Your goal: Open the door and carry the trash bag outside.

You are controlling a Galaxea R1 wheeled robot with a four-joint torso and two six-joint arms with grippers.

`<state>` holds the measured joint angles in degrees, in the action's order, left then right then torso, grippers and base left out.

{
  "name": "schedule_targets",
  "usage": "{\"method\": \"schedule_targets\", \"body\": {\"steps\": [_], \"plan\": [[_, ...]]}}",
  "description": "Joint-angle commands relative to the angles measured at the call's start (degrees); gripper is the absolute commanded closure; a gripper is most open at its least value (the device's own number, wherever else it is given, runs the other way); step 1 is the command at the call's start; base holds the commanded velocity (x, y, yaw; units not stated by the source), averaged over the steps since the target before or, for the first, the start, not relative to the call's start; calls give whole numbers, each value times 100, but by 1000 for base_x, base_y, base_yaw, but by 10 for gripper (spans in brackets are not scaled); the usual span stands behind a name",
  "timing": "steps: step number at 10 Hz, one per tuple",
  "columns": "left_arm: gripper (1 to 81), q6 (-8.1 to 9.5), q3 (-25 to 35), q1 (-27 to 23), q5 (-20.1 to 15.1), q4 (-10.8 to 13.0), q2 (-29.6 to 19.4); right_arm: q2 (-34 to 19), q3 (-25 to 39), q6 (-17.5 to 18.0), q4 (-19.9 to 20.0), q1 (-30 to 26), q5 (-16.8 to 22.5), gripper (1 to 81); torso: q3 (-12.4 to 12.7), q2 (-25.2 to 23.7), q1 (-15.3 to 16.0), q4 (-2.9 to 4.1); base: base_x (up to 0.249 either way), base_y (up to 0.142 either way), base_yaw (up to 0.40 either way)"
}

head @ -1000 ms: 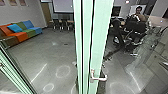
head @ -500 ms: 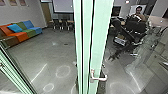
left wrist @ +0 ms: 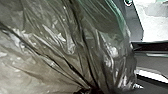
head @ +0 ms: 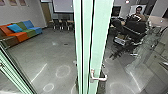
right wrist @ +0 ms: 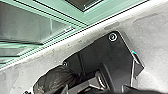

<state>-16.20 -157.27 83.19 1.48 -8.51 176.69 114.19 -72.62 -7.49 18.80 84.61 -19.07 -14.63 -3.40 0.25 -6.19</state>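
The left arm is posed with its wrist camera close up against the trash bag (left wrist: 62, 47), a thin, dark, see-through sack whose creases run together to a bunched dark neck (left wrist: 91, 90). Whether the left gripper is clamped on that neck cannot be told. The right arm holds its wrist camera above the robot's own dark plate (right wrist: 100, 52), aimed down at the pale floor (right wrist: 147, 27); the state of the right gripper cannot be told either. In that right wrist view the bag bulges out just beside the plate's edge, near one of its round fittings, apart from the green door framing (right wrist: 112, 10) and its white sill.

In the head view an upright pale green door frame (head: 85, 45) stands in front of the robot, with a lever handle (head: 98, 78) low on it. Left of the frame is a multicoloured sofa (head: 21, 32); to the right, a person (head: 139, 15) behind glass.
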Motion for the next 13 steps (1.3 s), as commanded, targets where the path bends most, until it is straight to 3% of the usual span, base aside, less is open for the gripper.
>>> {"method": "schedule_targets", "body": {"steps": [1,3,7,9,13], "plan": [[811,-6,39,-175,-438,69,77,-1007,828,-16,-17,-1300,1341,10,0,0,0,0,0,0,0],[811,-6,47,-184,-429,60,77,-1352,908,19,256,-1977,1880,10,0,0,0,0,0,0,0],[811,-6,38,-185,-420,51,77,-1528,1163,45,2049,-3058,2574,10,-2,0,0,0,0,0,0],[811,-6,38,-193,-411,43,77,-1537,1067,45,2094,-3550,3093,10,-2,0,0,0,0,0,0],[811,-6,39,-228,-411,42,78,-1643,1163,45,1724,-4562,3549,10,-2,2,0,0,0,0,0]]}}
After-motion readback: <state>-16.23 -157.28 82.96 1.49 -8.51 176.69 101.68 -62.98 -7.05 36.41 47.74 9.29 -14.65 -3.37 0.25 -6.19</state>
